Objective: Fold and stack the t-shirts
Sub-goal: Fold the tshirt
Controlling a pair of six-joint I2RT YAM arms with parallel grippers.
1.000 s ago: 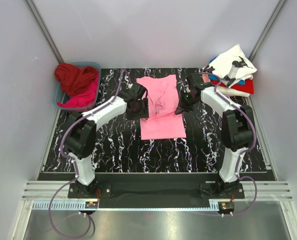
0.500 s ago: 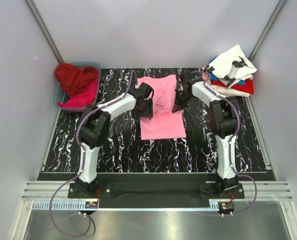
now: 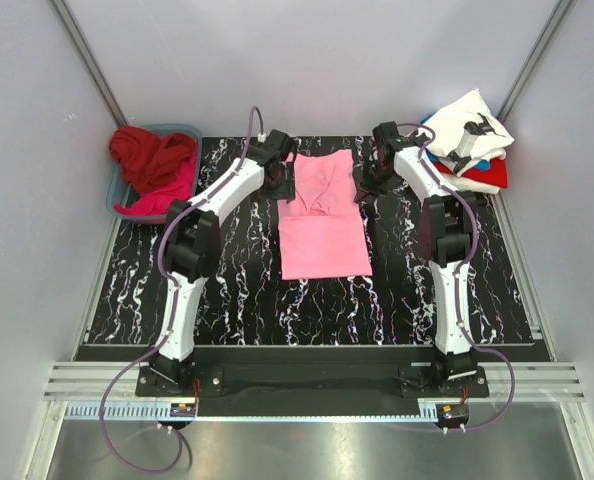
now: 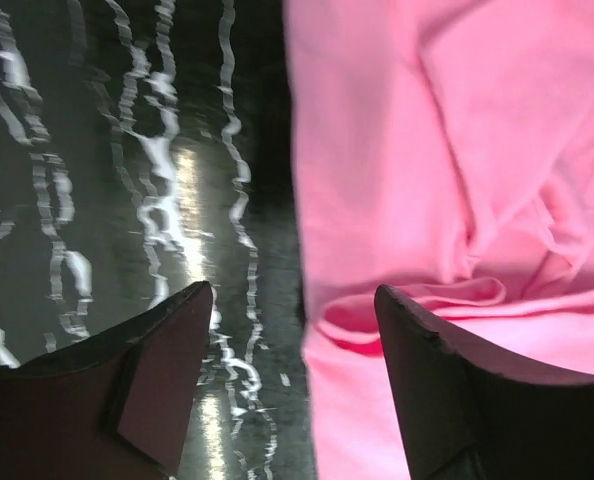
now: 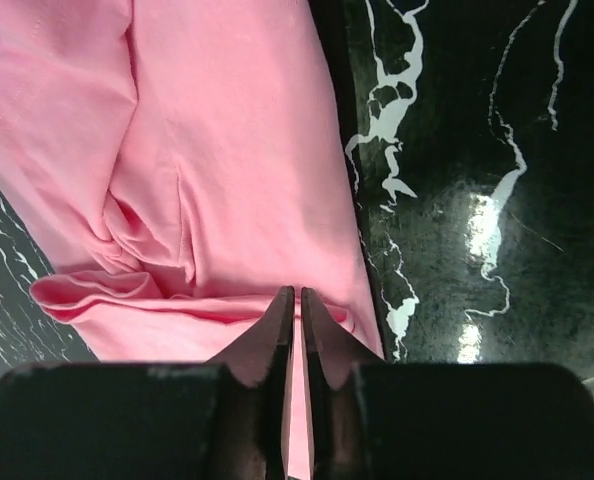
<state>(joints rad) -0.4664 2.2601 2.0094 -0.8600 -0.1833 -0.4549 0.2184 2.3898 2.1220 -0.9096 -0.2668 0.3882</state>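
Both arms stretch long and nearly straight from their bases at 6 o'clock toward the far end of the black white-veined marble-pattern table (image 3: 237, 290). The left gripper (image 3: 280, 178) sits at the 11 o'clock corner of a light pink cloth t-shirt (image 3: 324, 235), and the right gripper (image 3: 369, 180) at its 1 o'clock corner.

The pink shirt lies at the table's centre. Its near half is a smooth rectangle and its far half is rumpled.

From the left wrist, the dark fingers (image 4: 162, 375) stand wide apart, straddling the shirt's left edge and holding nothing. From the right wrist, the fingers (image 5: 267, 340) are closed to a thin slit over the shirt's right edge. Whether cloth is nipped between them cannot be told.

Open tabletop lies at 6 o'clock between shirt and bases, with strips at 3 and 9.

At 10 o'clock a teal plastic basket (image 3: 189, 127) holds a dark red shirt (image 3: 152, 155) and a magenta shirt (image 3: 167, 198). At 2 o'clock is a pile topped by a white black-printed shirt (image 3: 467, 125).
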